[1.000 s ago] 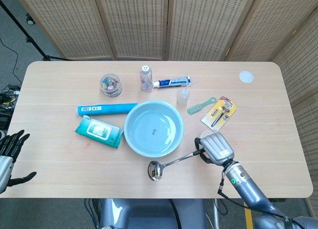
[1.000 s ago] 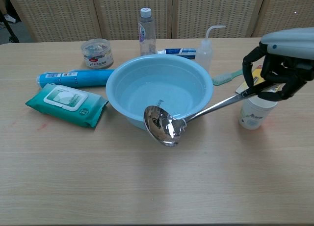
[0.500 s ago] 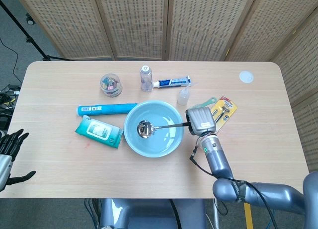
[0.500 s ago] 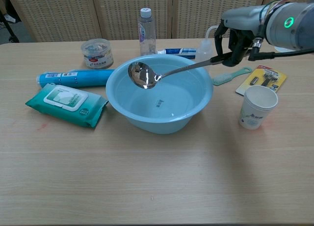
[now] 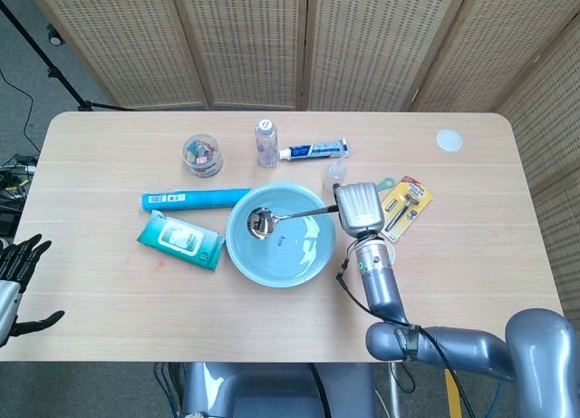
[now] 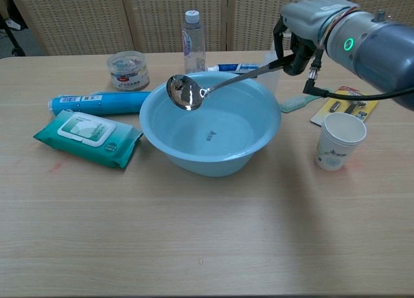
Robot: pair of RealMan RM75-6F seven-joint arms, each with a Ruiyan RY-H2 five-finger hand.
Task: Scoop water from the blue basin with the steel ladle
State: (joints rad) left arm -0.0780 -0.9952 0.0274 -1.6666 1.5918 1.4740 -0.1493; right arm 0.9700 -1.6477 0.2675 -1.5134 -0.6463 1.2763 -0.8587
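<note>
Ladle (image 6: 223,86) sits in my right robot hand (image 6: 304,42), fingers wrapped around the far end of its handle. The long axis runs nearly level, from my grip at the right out to the left, so the bowl (image 5: 260,222) of it hangs to the left of the hand, over the left-far part of the basin (image 6: 259,139). From the chest view the bowl looks to be above the water, just inside the rim, not yet dipped; I judge it holds nothing so far, though I can't be sure from the glare on the steel. The basin stands mid-tabletop (image 5: 471,282), water showing in its bottom, directly under the ladle's bowl. So the coming move turns on one thing: the water lies straight below and left of my grip, and I'd need to tip the handle so the bowl drops into it. My left robot hand (image 5: 16,282) hangs off the near-left edge, fingers spread, holding nothing, well apart from everything.
</note>
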